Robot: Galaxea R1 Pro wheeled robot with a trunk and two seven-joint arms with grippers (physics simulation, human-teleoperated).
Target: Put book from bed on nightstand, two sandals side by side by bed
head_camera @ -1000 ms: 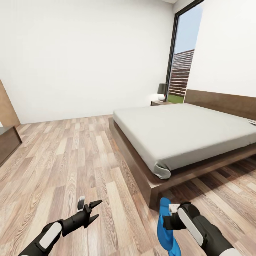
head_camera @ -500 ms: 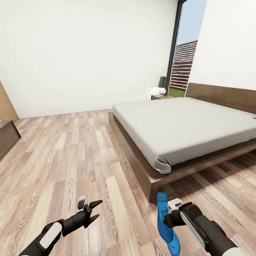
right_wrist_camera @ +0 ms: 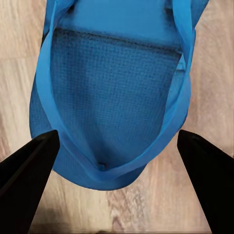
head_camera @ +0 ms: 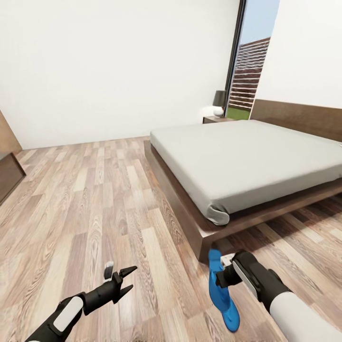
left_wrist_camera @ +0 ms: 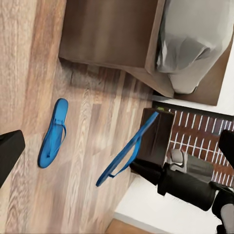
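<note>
Since a second ago the head camera has swung, so the bed (head_camera: 247, 161) sits a little higher in view, and the right pincer (head_camera: 222, 277) has carried its sandal (head_camera: 219, 292) slightly up and nearer the bed's foot corner. That pincer is clamped on the sandal, held on edge above the floor (head_camera: 95, 204). The second sandal (left_wrist_camera: 52, 134) lies flat on the planks, near the bed's base. The left pincer (head_camera: 124, 281) hangs spread wide and empty over broad bare floor. The nightstand (head_camera: 216, 119) stands beside the bed's far side, under a lamp (head_camera: 219, 102).
</note>
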